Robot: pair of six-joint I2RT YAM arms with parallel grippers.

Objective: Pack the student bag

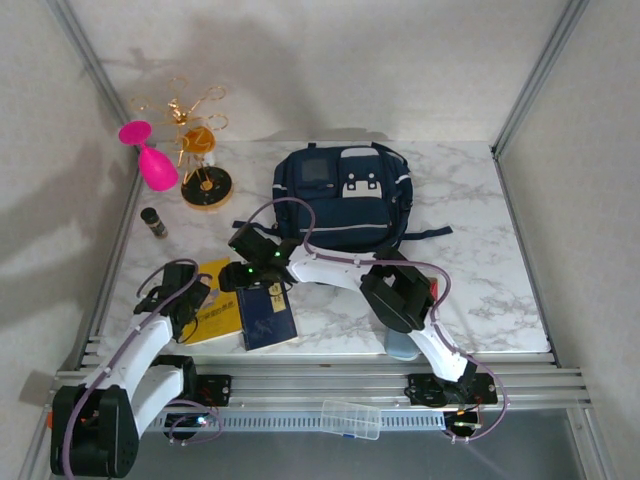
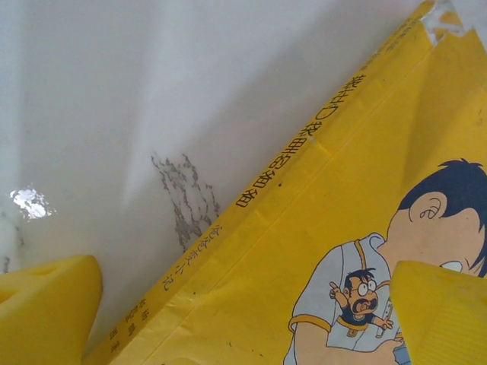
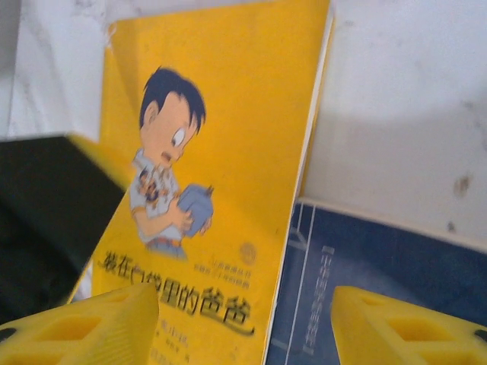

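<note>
Found the student bag (image 1: 340, 195) lying flat on the marble table (image 1: 480, 270) in the upper centre of the overhead frame, front panel up, dark straps trailing out to both sides. Placed both claws below and left of it, neither one on the fabric.

Spotted a yellow book (image 1: 215, 310) and a navy book (image 1: 268, 315) side by side in the lower left centre, near the table's front edge. Put the left gripper (image 1: 190, 298) at the yellow book's left edge, spread wide. In the left wrist view, caught its yellow fingertips (image 2: 46, 308) at the bottom corners, one over bare marble, the other over the cartoon cover, with nothing clasped between.

Put the right gripper (image 1: 245, 272) just above the two books, at the end of an arm reaching across from the lower right. In the right wrist view, saw its tips parted at the bottom corners above the seam between the two covers, released and holding nothing. Could not identify a dark blurred shape (image 3: 46, 220) at that view's left edge.

Noted in the upper left of the overhead frame a pink goblet (image 1: 152, 160), a gold wire stand (image 1: 200, 150) on a round base and a small dark bottle (image 1: 155, 222). Noted too a clear plastic box (image 1: 350, 418) at bottom centre.
</note>
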